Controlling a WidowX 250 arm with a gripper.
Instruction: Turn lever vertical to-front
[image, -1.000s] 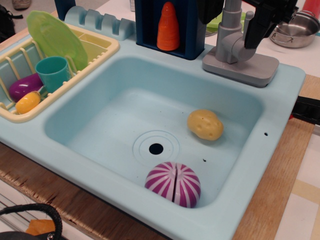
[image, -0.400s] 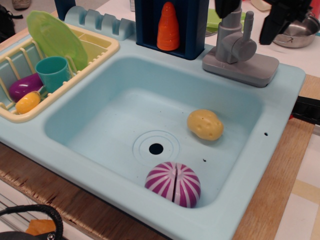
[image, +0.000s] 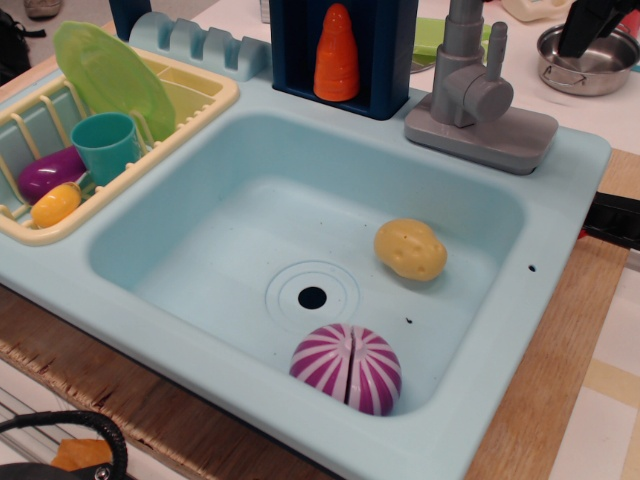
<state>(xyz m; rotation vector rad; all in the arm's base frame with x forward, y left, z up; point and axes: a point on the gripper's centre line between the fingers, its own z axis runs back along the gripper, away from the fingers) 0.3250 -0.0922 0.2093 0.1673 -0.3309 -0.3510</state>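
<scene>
The lever (image: 496, 47), a thin stiff plastic rod standing upright from the toy faucet's knob (image: 482, 97), looks light and best pushed near its tip, while the gripper (image: 590, 22) at top right hides its jaws.

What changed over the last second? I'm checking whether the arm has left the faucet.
The gripper pulled away from the faucet toward the upper right, near the steel pot. It now touches nothing. The lever stands upright, as before. The potato, striped purple toy and dish rack stayed put.
</scene>
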